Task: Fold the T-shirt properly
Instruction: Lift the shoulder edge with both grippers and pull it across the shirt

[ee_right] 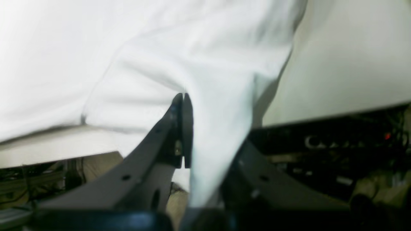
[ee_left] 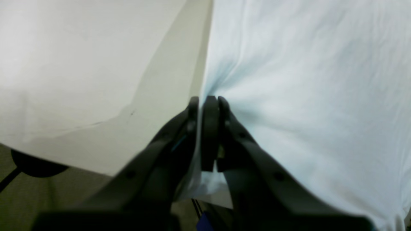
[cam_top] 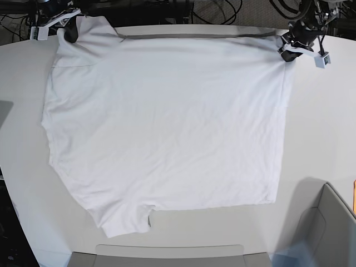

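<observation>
1. Fingers [ee_left: 210, 128] of the left gripper [ee_left: 207, 101] are pressing together on a pinch of white cloth, with the fabric puckering into radiating creases right at the tips; this is the edge of the T-shirt [ee_left: 305, 96], and the jaws are closed on it.
2. Fingers [ee_right: 186, 128] of the right gripper [ee_right: 183, 96] are likewise lying flat against each other, with a fold of the T-shirt [ee_right: 192, 48] draping over and down past the dark finger on the far side; whether cloth is actually caught between the two pads is hard to tell from the wrist view, though the fabric is bunching at the tips.
3. In the base view the left gripper [cam_top: 289, 50] is sitting at the garment's upper right corner and the right gripper [cam_top: 69, 30] at its upper left corner, both at the far edge of the table [cam_top: 322, 139].
4. The T-shirt [cam_top: 167, 128] is lying spread flat across the pale grey tabletop, its far edge running between the two grippers, a sleeve pointing toward the near edge at lower left.
5. A grey bin [cam_top: 325, 233] is standing at the near right corner, apart from the cloth.
</observation>
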Available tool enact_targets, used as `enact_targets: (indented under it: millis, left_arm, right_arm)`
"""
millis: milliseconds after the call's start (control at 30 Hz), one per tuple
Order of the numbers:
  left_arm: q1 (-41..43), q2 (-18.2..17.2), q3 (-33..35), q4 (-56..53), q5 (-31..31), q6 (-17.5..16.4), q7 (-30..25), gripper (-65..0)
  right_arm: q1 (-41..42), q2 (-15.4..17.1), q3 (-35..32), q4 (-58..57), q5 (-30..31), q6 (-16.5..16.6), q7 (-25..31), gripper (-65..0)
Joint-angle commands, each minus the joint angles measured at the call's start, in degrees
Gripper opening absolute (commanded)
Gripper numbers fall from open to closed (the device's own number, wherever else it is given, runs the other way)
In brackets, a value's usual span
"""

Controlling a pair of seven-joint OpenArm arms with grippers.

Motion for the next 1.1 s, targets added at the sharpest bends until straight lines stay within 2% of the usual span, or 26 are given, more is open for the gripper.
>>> enact_targets:
  millis: [0,133,200,400,600,767,967,1067]
  left_arm:
    - [0.13,-0.65,-1.33,1.38,0.18,0.25,-1.3,-65.0]
    - [-2.07,-0.65,-1.16,1.55,0.18,0.25,-1.21,-65.0]
    - [-4.35,-0.65,-0.98,1.55,0.18,0.52,-0.33,-65.0]
    - [-13.14,-0.48,-1.51,1.55,0.45,0.78,7.93,-65.0]
    - [-20.0,-0.39,-1.42,-1.7,0.62,0.87,8.81,-65.0]
    - [-24.84,-0.48,-1.16,-8.91,0.62,0.87,8.72,-65.0]
    - [-30.99,-0.65,-1.16,-15.15,0.71,0.87,8.64,-65.0]
    - [-33.8,-0.57,-0.72,-15.94,4.14,0.87,8.64,-65.0]
  right_arm:
    - [-0.56,0.07,0.97,2.12,0.49,-0.1,1.28,-65.0]
    - [1.72,0.07,1.15,4.67,0.14,-0.1,0.31,-65.0]
    - [4.97,0.24,1.32,5.02,0.14,-0.1,-3.99,-65.0]
    - [16.14,-0.02,4.49,5.29,-0.47,0.07,-18.06,-65.0]
    - [26.95,-0.37,2.2,5.11,-11.81,0.25,-24.39,-65.0]
    - [34.07,-0.11,-2.11,3.35,-19.02,0.34,-25.8,-65.0]
    - [41.99,-0.2,-8.0,-2.54,-24.74,0.34,-25.71,-65.0]
    - [45.5,-0.02,-10.19,-5.88,-26.23,0.34,-25.53,-65.0]
